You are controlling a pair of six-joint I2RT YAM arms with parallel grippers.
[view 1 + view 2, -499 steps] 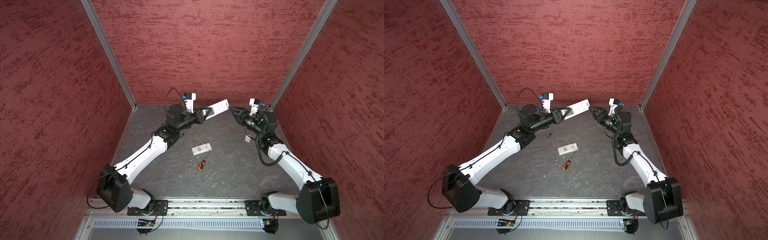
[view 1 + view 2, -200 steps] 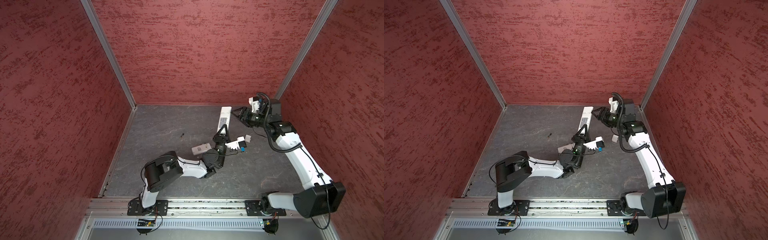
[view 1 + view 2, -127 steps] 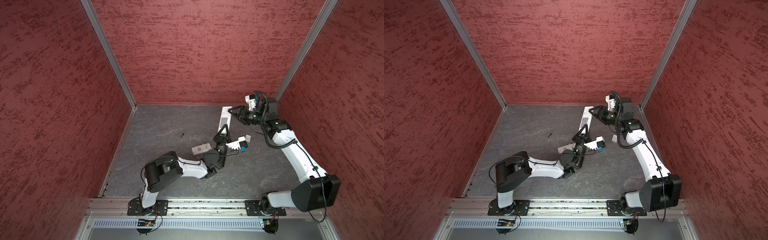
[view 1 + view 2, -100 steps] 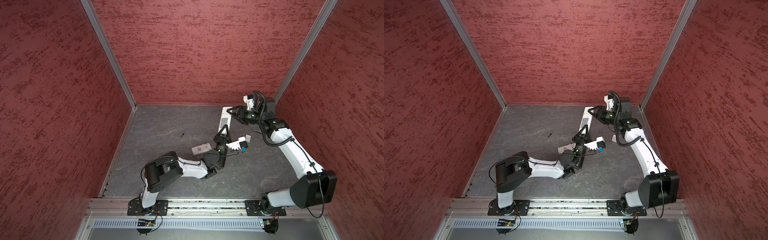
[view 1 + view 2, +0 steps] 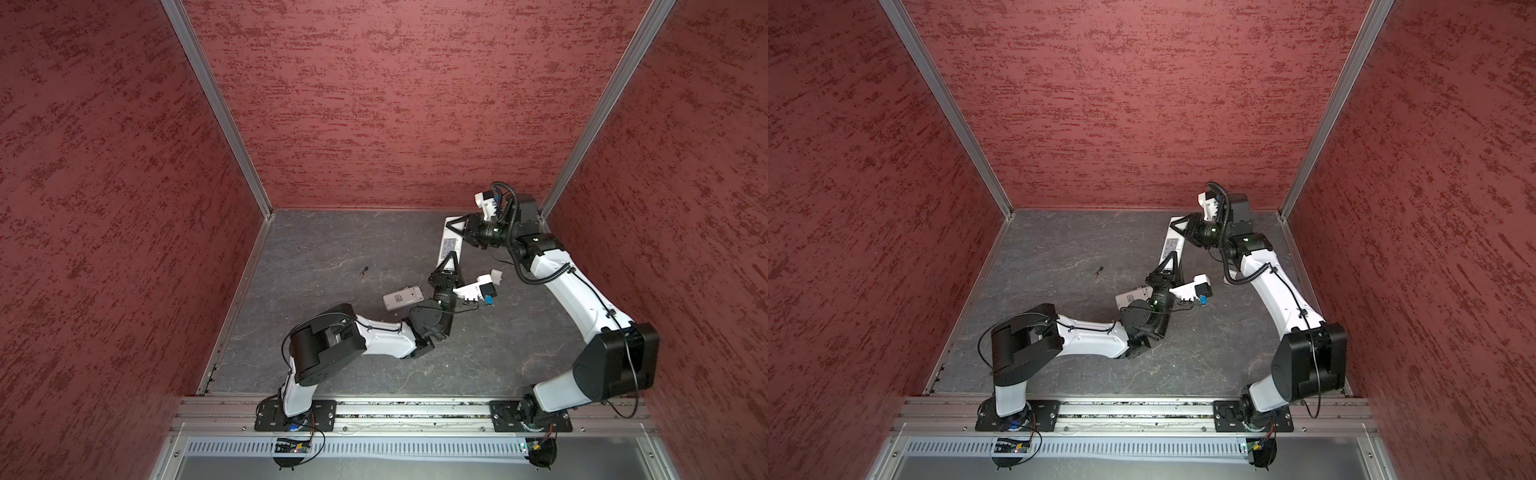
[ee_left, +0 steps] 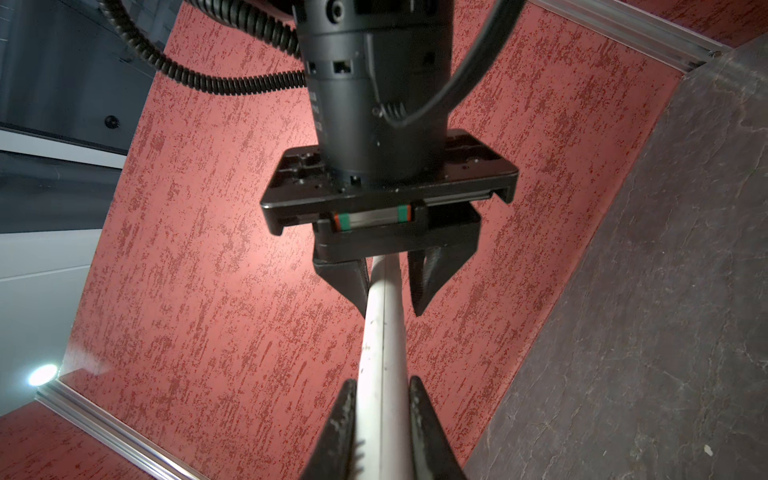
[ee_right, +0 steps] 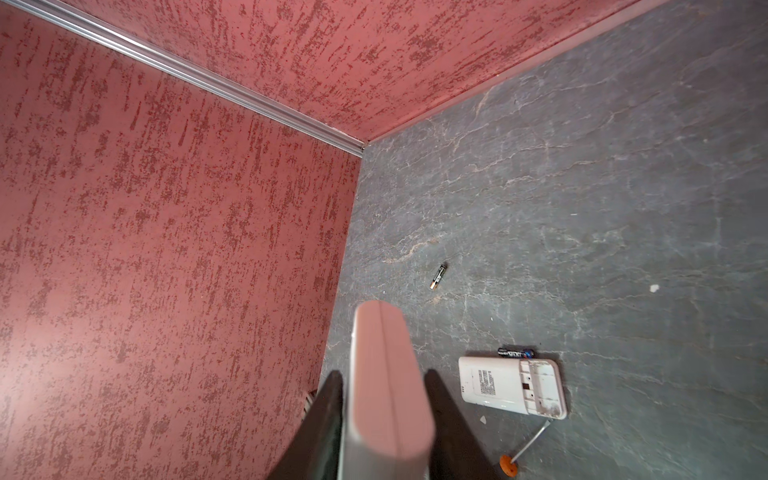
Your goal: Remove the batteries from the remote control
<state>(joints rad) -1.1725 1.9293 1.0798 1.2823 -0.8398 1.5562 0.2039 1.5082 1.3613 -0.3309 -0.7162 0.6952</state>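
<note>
Nearest the rail, the short white remote point(image 5: 402, 297) lies face down on the grey table point(image 5: 332, 249), its battery bay open and bare in the right wrist view. One battery point(image 7: 515, 353) lies just beside its long edge, perhaps touching; the screwdriver point(image 7: 508, 459) (only an orange end and a thin shaft show) lies close to its open end. That remote looks finished. Farther out, a small white cover point(image 5: 496, 275) sits on the table near the right arm; a second battery point(image 5: 364, 271) lies alone, well apart toward the left wall. So two cells are out. Beyond these the left gripper point(image 5: 451, 259) is clamped tight across the near end of the long white remote point(image 5: 449, 244), holding it clear of the table with its labelled back up. At the far end the right gripper point(image 5: 453, 226) straddles the same remote with its jaws drawn in close about the edges; whether they pinch it yet I cannot tell. What seems left is this long remote; whether its cover is on, or cells remain inside, the views do not show.
</note>
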